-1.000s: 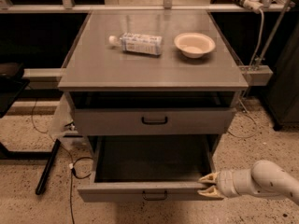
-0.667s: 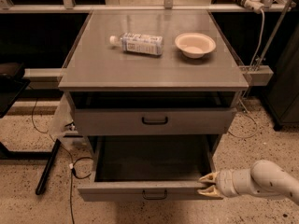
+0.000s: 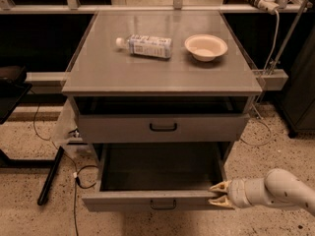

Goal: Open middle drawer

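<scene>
The middle drawer (image 3: 157, 168) is pulled far out of the grey cabinet, showing a deep, plain grey, empty interior. Its flat front (image 3: 123, 200) carries a small black handle (image 3: 163, 205). My gripper (image 3: 215, 194) is at the right end of that front. One pale finger is on the inner side of the panel and one on the outer side, opening around the panel. My white arm (image 3: 280, 191) comes in from the lower right.
The drawer above (image 3: 162, 127), with a black handle, is nearly shut. On the cabinet top (image 3: 98, 68) lie a plastic bottle (image 3: 145, 45) and a white bowl (image 3: 205, 47). Cables and a black bar (image 3: 49, 176) lie on the floor at the left. A rail (image 3: 270, 77) is at the right.
</scene>
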You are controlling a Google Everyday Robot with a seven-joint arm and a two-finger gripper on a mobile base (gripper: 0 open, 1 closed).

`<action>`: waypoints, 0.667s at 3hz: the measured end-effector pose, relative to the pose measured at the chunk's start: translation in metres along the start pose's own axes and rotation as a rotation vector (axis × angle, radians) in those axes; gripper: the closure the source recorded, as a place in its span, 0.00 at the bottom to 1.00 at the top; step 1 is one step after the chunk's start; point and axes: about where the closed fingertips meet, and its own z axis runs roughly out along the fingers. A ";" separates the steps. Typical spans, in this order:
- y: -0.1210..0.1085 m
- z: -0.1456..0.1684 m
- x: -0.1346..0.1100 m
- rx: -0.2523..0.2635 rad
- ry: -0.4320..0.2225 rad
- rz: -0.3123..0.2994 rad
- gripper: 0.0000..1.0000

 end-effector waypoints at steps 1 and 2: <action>0.005 0.002 0.008 -0.011 -0.005 0.024 0.12; 0.005 0.002 0.008 -0.011 -0.005 0.024 0.14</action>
